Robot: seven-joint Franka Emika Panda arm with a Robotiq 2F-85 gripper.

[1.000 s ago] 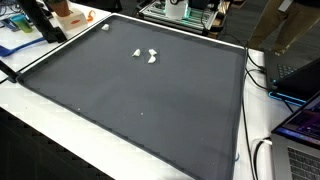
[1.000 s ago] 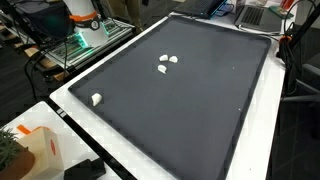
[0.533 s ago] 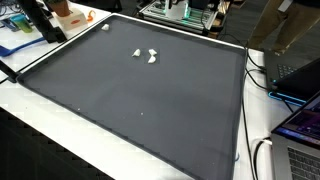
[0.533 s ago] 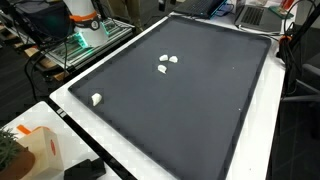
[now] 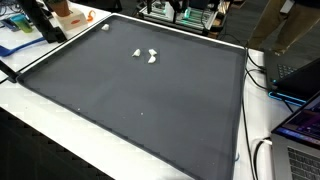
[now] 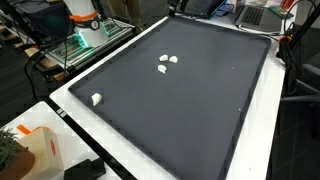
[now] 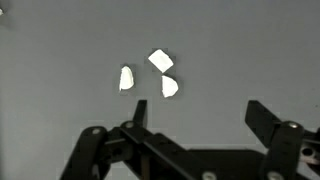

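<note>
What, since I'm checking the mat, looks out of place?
One white piece lies alone near the edge of the mat, apart from three white pieces clustered near the open gripper. Nothing looks spilled or damaged.

Lab, prob. robotics: laptop (image 5: 300, 150), cables (image 5: 256, 68), electronics rack (image 6: 85, 40) by matted bench (image 6: 190, 110).

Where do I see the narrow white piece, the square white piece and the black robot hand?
narrow white piece (image 7: 125, 78): wrist view, its centre.
square white piece (image 7: 160, 60): wrist view, its centre.
black robot hand (image 7: 197, 112): wrist view, the gap midway between its open fingertips.
</note>
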